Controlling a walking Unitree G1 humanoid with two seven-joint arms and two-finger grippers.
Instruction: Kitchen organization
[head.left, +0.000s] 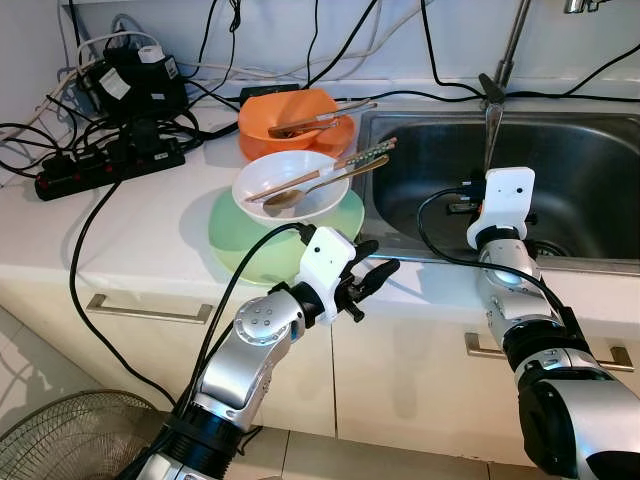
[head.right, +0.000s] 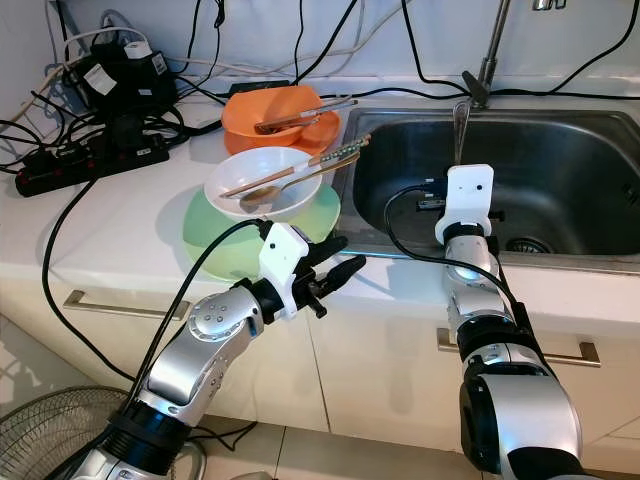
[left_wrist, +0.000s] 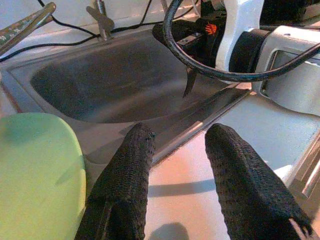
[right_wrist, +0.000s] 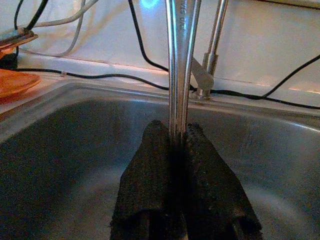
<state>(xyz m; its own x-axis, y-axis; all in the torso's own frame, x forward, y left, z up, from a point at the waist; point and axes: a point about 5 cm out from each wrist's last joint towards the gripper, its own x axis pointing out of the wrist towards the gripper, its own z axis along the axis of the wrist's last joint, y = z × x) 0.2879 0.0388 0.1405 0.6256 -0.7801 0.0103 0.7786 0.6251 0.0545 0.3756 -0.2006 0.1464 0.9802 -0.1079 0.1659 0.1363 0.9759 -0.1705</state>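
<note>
Right gripper (right_wrist: 179, 145): clenched on your upright utensil (right_wrist: 181, 60), over the sink (head.left: 600, 160).
Left gripper (head.left: 368, 277): released, waiting at bowls' (head.left: 290, 190) 5 o'clock.

left gripper (left_wrist: 175, 165): fingers apart over worktop (left_wrist: 200, 185) | green plate (left_wrist: 35, 175) beside | sink (left_wrist: 125, 85) ahead

Black power strip (head.left: 105, 165) and tangled cables (head.left: 130, 75) on counter's back left; fan grille (head.left: 70, 440) on floor.
</note>
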